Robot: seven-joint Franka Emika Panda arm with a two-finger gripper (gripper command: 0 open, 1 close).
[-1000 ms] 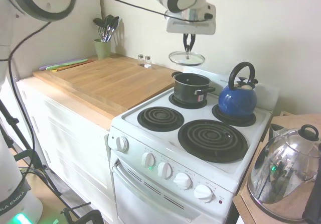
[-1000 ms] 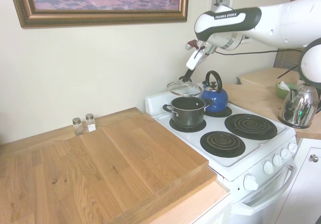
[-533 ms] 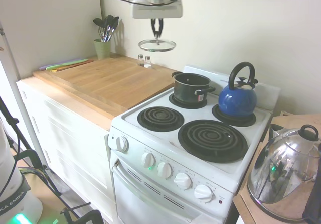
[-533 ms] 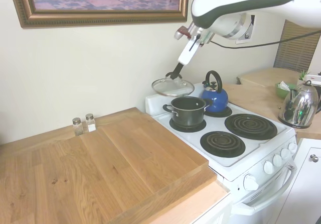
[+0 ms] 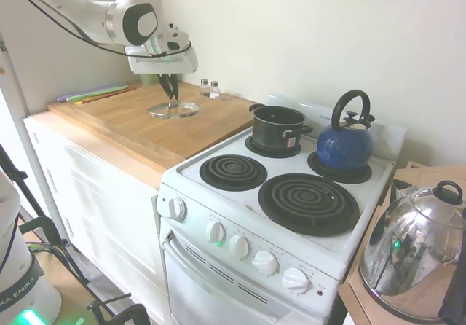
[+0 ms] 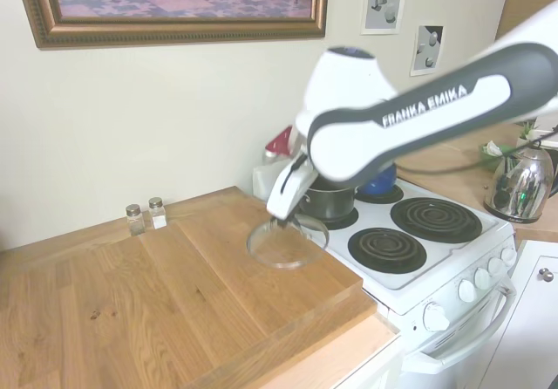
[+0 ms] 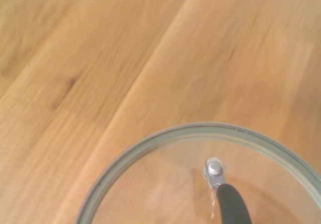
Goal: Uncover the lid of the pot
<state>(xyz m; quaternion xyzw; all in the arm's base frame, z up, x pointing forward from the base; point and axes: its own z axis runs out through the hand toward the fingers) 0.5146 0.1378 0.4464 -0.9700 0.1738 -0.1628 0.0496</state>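
End effector [image 5: 170, 86] fingers were seen pressed together on the black loop handle of the lid [image 5: 173, 109], which hung directly beneath them. The lid, a small round disc of clear glass with a metal rim, was held level and low over the wooden bench [image 5: 156, 124]; whether its rim was touching the wood or hovering just above could not be told from either exterior view. In the wrist view, bare wood grain was seen through the glass, with the handle's metal fixing near the centre.

The relation that mattered for the coming move was judged to be vertical: the lid lay straight below the end effector, flat side down, so a short descent and a release would be expected to leave it resting on the bench.

The pot [image 5: 277, 127], small, black and round with short side handles, was seen uncovered on the rear burner of the white stove [image 5: 247, 216], well apart from the lid. A blue kettle [image 5: 345, 143] with an arched black handle stood on the neighbouring rear burner. Two small shakers [image 6: 146, 215] were set against the wall at the back of the bench. A large shiny metal kettle stood on a separate surface beyond the stove.
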